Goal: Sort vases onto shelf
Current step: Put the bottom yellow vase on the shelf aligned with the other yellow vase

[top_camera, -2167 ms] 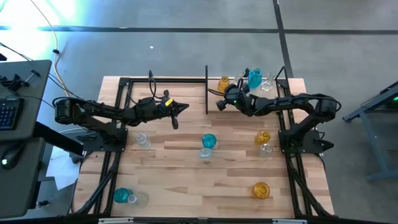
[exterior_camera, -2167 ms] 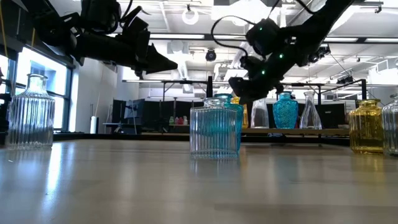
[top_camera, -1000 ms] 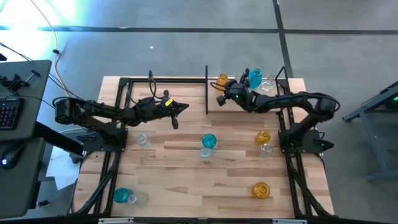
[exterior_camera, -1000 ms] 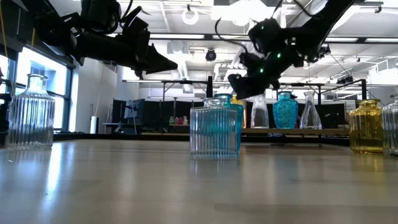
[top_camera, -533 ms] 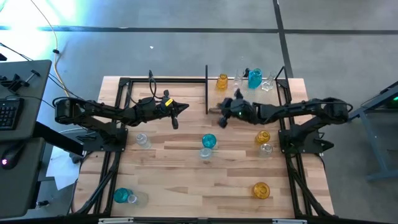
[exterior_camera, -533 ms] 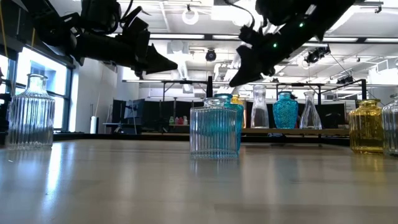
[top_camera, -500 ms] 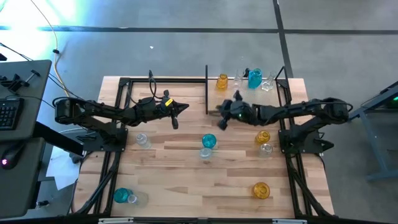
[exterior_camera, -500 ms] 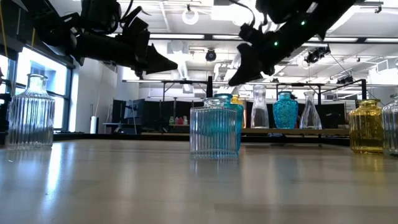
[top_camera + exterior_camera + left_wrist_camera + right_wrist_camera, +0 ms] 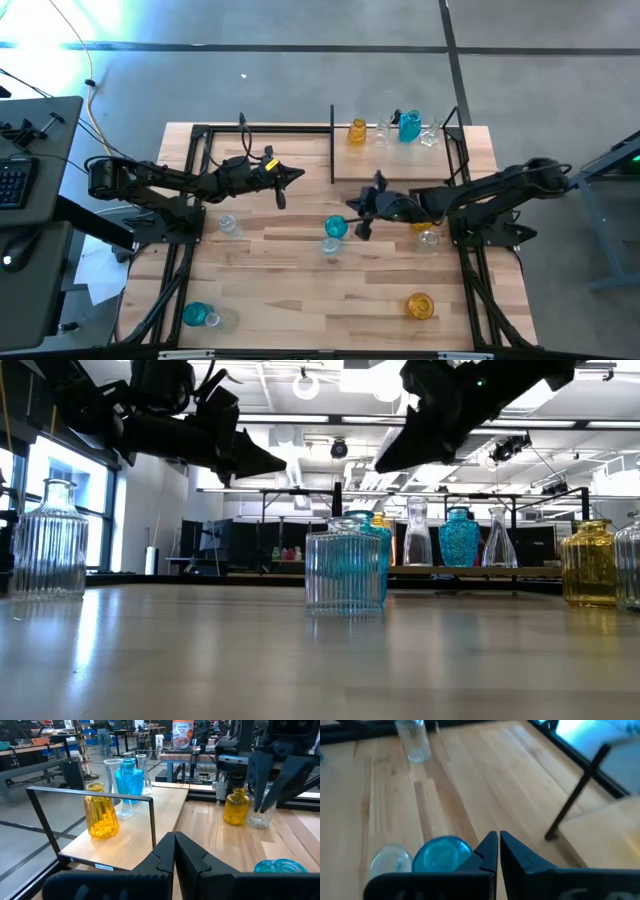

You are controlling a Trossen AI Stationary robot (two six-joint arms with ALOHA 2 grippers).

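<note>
Where legible, nothing: right gripper (image 9: 358, 214) closed

Lighting: bright, even overhead; strong blue-white glare at upper left of my high view. Low view: ceiling lamps (image 9: 305, 382) blown out, my arms silhouetted, near worktop (image 9: 300, 660) soft. Right wrist view: blurred throughout.

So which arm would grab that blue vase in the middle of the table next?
Probably the right one. Its tool hangs just beside the blue vase, while the left tool waits farther back, near the shelf.
</note>
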